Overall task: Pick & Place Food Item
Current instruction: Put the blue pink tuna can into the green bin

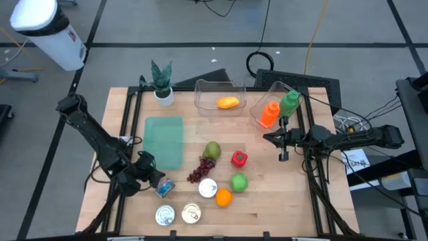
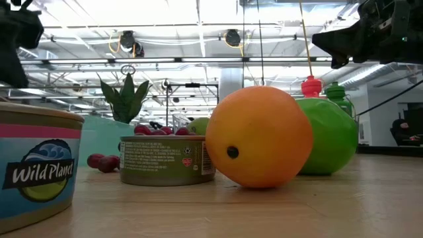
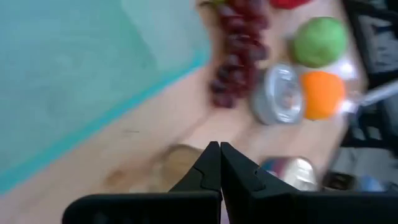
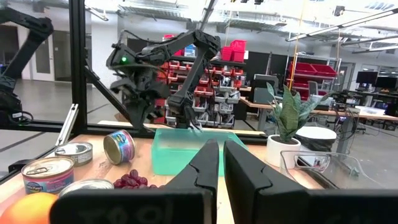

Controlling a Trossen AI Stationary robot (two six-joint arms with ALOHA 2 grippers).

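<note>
left hand [image 1: 162, 181]: fingers together, empty, above tipped can [image 1: 165, 189] | right hand [image 1: 282, 138]: together, well apart

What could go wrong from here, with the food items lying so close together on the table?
1. The orange sits against a tin can and near the green apple; a grasp on one may knock the others, and the round ones may roll.
2. The left gripper, shut, is above a tipped can and could push it off the table edge.
</note>
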